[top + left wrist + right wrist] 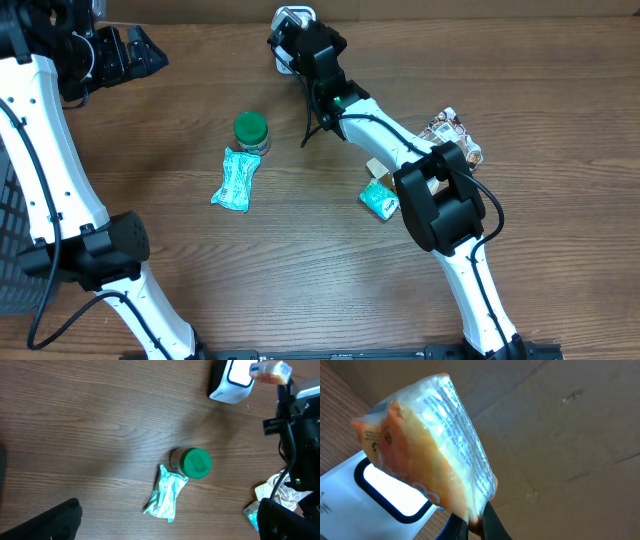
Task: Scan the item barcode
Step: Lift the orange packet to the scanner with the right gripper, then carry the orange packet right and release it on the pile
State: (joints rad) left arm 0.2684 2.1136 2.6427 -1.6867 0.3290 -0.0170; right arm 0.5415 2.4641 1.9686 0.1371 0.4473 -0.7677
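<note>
While right gripper point(476, 522) grasps orange clear-plastic packet point(430, 445) over white plastic scanner point(340, 492) at twelve o'clock, scanning seems underway; next, angle barcode toward window.

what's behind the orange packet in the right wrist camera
Behind the orange and clear plastic packet show the white barcode scanner, its glowing window partly visible, and a brown cardboard surface. The packet hides the rest of that window.

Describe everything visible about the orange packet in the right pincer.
The packet is a crinkly clear-plastic bag with orange contents and fine white print along one side. The right pincer is shut on one end and holds it tilted in the air, near the white scanner. Nothing else touches it.
</note>
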